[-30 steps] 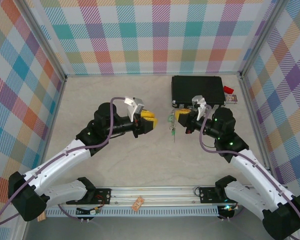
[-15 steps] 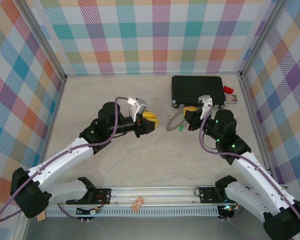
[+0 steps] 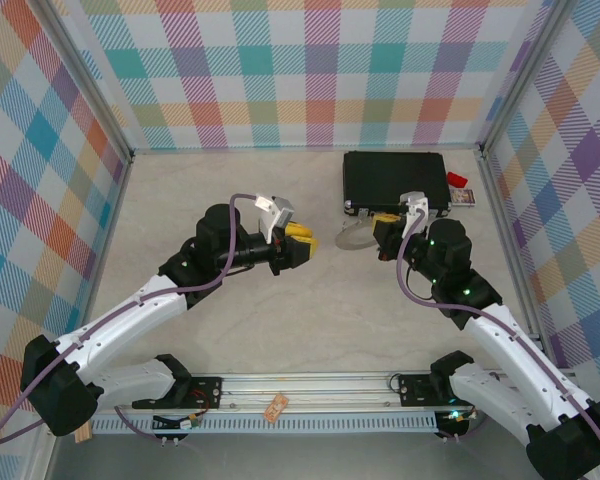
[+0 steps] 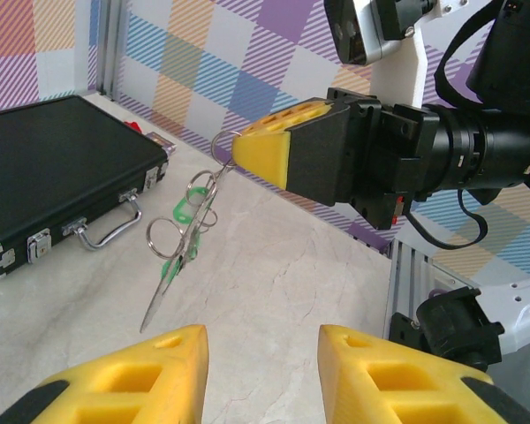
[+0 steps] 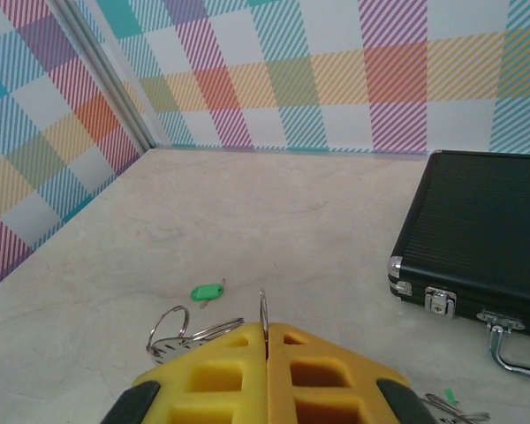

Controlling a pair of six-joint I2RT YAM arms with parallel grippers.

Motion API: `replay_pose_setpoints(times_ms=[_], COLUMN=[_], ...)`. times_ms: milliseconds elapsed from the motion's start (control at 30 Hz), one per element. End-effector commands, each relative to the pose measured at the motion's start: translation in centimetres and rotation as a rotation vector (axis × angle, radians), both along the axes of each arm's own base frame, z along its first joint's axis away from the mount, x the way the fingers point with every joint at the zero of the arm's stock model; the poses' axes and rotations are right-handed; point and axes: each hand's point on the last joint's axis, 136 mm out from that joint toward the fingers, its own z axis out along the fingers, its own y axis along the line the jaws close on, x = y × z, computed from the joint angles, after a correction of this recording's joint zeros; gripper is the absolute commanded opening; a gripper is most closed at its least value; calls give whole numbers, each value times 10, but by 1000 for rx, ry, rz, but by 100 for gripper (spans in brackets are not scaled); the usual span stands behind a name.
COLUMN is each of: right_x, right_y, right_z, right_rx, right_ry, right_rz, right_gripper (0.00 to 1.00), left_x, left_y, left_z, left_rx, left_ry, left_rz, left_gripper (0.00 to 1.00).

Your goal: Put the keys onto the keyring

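right gripper jaws are pinched tight on the keyring, held up just in front of the black case with green keys dangling at it. left gripper gapes empty, farther from the case. threading seems underway; next, the left likely must steady a key.

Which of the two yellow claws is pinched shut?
The right gripper, clamped on the keyring; the left gripper gapes open, holding nothing.

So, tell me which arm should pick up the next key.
Left. Its gripper is open and empty, facing the keyring; the right gripper is shut on that keyring, holding it up.
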Motion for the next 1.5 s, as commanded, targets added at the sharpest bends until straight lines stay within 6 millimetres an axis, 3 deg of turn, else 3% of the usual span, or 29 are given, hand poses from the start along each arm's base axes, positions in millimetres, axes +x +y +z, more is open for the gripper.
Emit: replay_pose_setpoints(times_ms=[0, 233, 433, 800, 1467], right_x=[-10, -41, -47, -64, -74], right_y=[13, 58, 80, 87, 93], right_z=[22, 28, 27, 40, 42], right_rx=[18, 43, 32, 39, 78], right_ry=[-72, -25, 103, 85, 99], right_rz=[95, 438, 606, 731, 819], right_gripper=[0, 0, 0, 0, 0], left_x=[1, 5, 0, -5, -4], left_y=[0, -1, -6, -11, -22], left_z=[15, 12, 18, 23, 21], left_rx=[-21, 18, 52, 3, -29], left_ry=[-16, -29, -62, -67, -32], left_rz=[-1, -2, -62, -144, -205], left_gripper=[37, 38, 37, 34, 23])
